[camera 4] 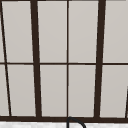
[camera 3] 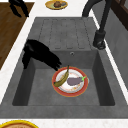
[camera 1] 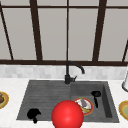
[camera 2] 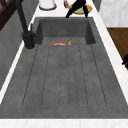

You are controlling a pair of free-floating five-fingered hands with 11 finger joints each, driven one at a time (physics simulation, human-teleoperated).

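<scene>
Front view: sink (camera 1: 45, 100), ribbed drainboard on its left half, deep basin (camera 3: 40, 95) on its right. Basin holds a red-rimmed plate (camera 3: 58, 88) w/ banana (camera 3: 62, 78) and eggplant (camera 3: 73, 80) on it. Red ball (camera 1: 67, 115) sits at the front edge, overlapping the plate. Right hand (camera 1: 95, 95) hangs over the basin just right of the plate, fingers pointing down, relaxed, holding nothing. Left hand (camera 1: 33, 114) at the drainboard's front left corner; grip cannot tell. Counter: yellow plates both ends (camera 1: 123, 108). Basin floor around the plate bare; drainboard bare.
</scene>
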